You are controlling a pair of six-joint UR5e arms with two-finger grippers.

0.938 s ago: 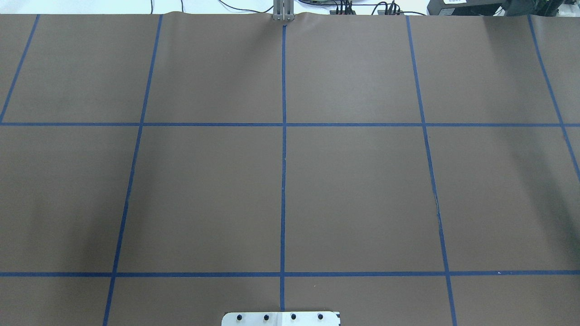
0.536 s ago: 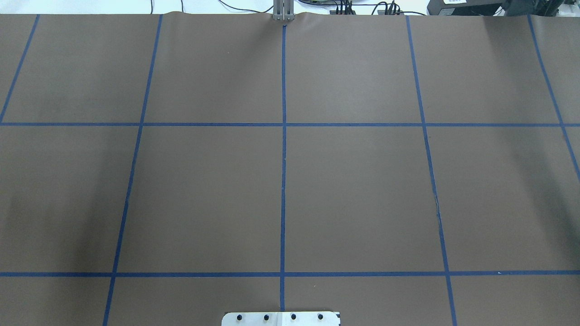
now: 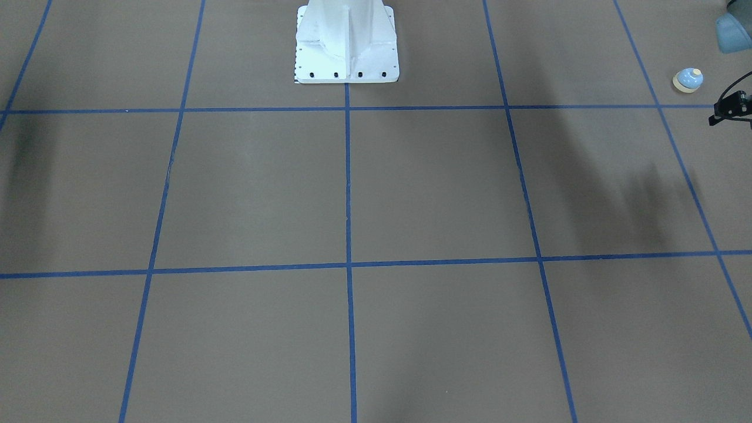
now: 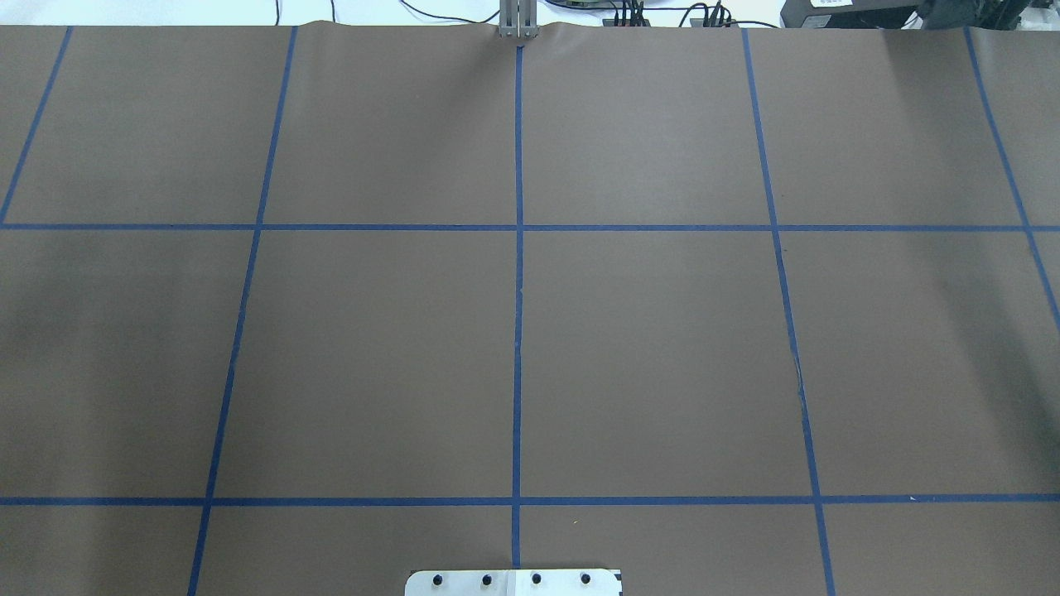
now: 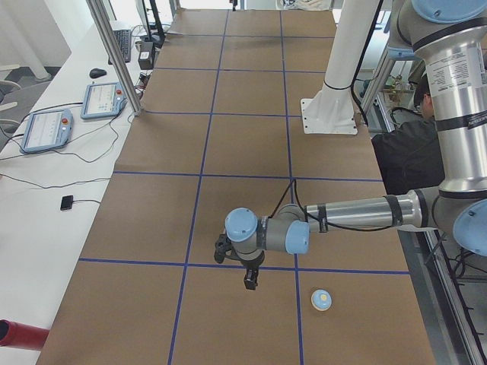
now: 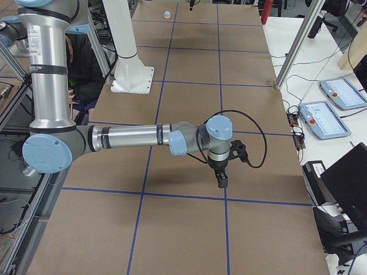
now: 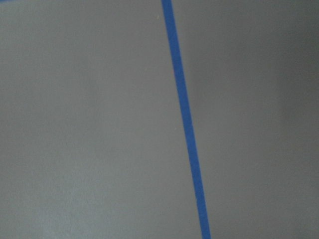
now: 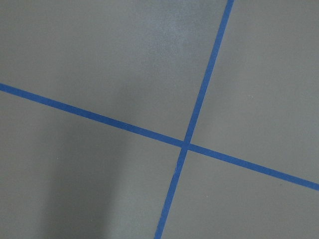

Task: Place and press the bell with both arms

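The bell (image 3: 688, 80) is a small light-blue dome on a cream base. It stands on the brown table near the robot's left end, and also shows in the exterior left view (image 5: 321, 299) and far off in the exterior right view (image 6: 167, 14). My left gripper (image 5: 251, 280) hangs above the table a short way from the bell, apart from it. A black part of it shows at the front-facing view's edge (image 3: 731, 107). My right gripper (image 6: 221, 180) points down over the table's other end. I cannot tell whether either is open. Both wrist views show only table and tape.
The white bolted pedestal (image 3: 346, 47) stands at the robot's side of the table, and its foot shows in the overhead view (image 4: 513, 582). Blue tape lines (image 4: 517, 290) grid the brown cover. An aluminium post (image 5: 114, 53) and tablets (image 5: 46, 129) stand along the operators' side.
In the overhead view the dark shadow on the table's left side has faded. No arm, gripper or bell shows in that view.
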